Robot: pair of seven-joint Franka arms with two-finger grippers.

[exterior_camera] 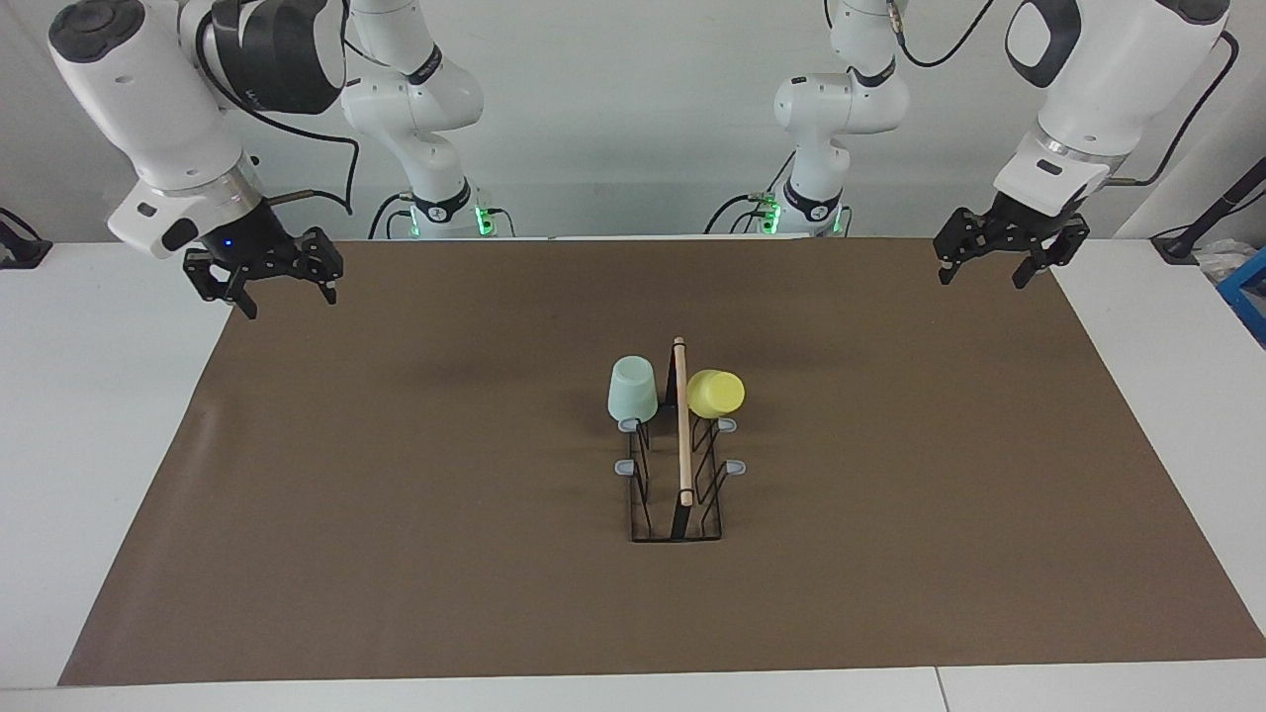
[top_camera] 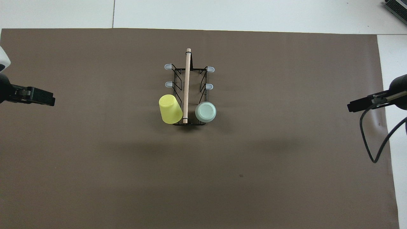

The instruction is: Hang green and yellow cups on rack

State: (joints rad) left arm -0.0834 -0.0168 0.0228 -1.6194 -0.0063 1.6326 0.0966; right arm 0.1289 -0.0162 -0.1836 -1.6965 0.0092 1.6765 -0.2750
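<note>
Right hand: we see the right hand [exterior_camera: 262, 282] up over the brown mat's [exterior_camera: 396, 494] side edge at the right arm's end of the table [exterior_camera: 99, 415], fingers apart, holding nothing.
Open room: bare mat lies all around the rack, both arms well apart from it.
Green cup [exterior_camera: 631, 390]: mouth down on a rack [exterior_camera: 680, 465] prong, robots' end, right arm's side.
Yellow cup [exterior_camera: 715, 393]: tilted on the prong across the wooden rod [exterior_camera: 682, 425].
Free prongs: four grey tips show bare.
Left hand: our left hand [exterior_camera: 1009, 255] waits over the mat's other side edge, fingers apart, empty.
</note>
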